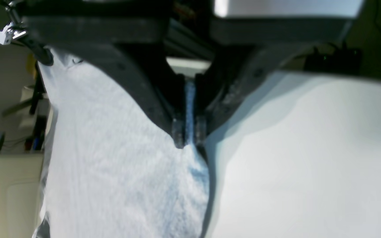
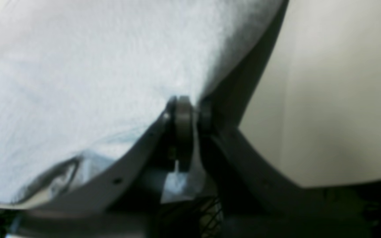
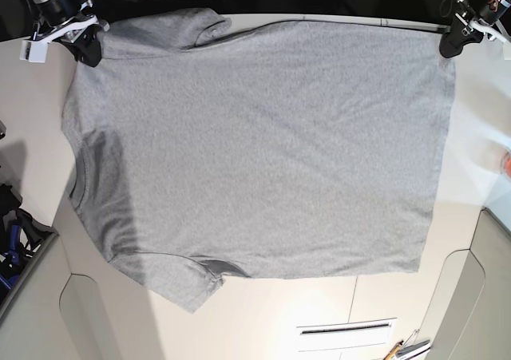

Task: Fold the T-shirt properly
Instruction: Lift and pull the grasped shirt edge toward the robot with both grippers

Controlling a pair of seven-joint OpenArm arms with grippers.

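The heather-grey T-shirt [image 3: 255, 144] is spread out with its near part on the white table [image 3: 32, 120] and its far edge held up off it, plain side up. Its neck is at the left and its hem at the right. My right gripper [image 3: 86, 53] is at the far left corner, shut on the shirt near the far shoulder and sleeve. The right wrist view shows its jaws [image 2: 185, 109] pinching the cloth [image 2: 78, 66]. My left gripper [image 3: 451, 45] is at the far right, shut on the far hem corner. The left wrist view shows its fingertips [image 1: 189, 132] closed on the fabric edge [image 1: 111, 158].
A white strip [image 3: 347, 334] and some pens [image 3: 407, 348] lie near the table's front edge. An orange object [image 3: 505, 162] is at the right edge. Dark and blue gear [image 3: 12, 232] stands off the table at the left.
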